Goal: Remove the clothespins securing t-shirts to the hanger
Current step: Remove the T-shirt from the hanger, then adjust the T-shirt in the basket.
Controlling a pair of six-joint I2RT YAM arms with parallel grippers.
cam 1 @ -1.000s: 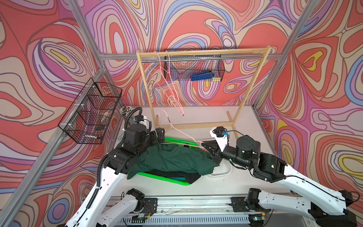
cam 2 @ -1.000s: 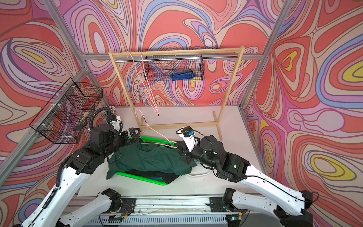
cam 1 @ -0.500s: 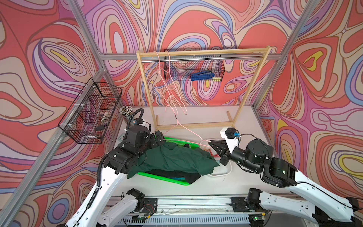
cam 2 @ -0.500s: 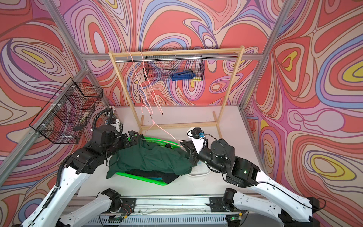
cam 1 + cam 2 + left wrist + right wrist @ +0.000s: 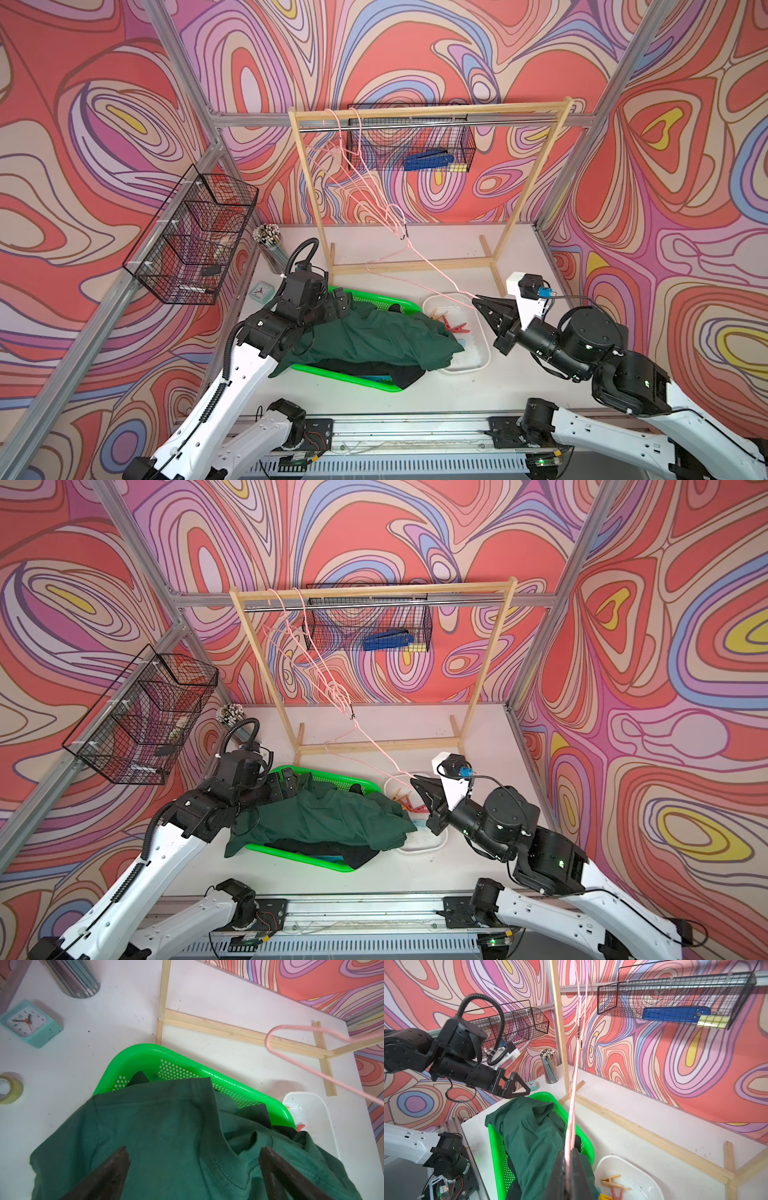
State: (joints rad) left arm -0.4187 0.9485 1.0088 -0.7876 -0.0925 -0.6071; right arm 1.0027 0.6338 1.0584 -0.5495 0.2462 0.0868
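Right pincer (image 5: pixel 477 297): clamped shut on the low end of the bare pink hanger (image 5: pixel 436 268).
Left pincer (image 5: pixel 194 1148): spread wide, empty, just over the shirts (image 5: pixel 374 338).
Hanger axis: runs from your right pincer up and back toward the rail (image 5: pixel 415 124); your right arm's nearer.
Pegs (image 5: pixel 455 326): off, lying in the tub (image 5: pixel 471 355) just below your right pincer.
Shirts: piled in the basket (image 5: pixel 353 376), green over black.
Writing: just the clock (image 5: pixel 27 1022) numerals, no brands readable.
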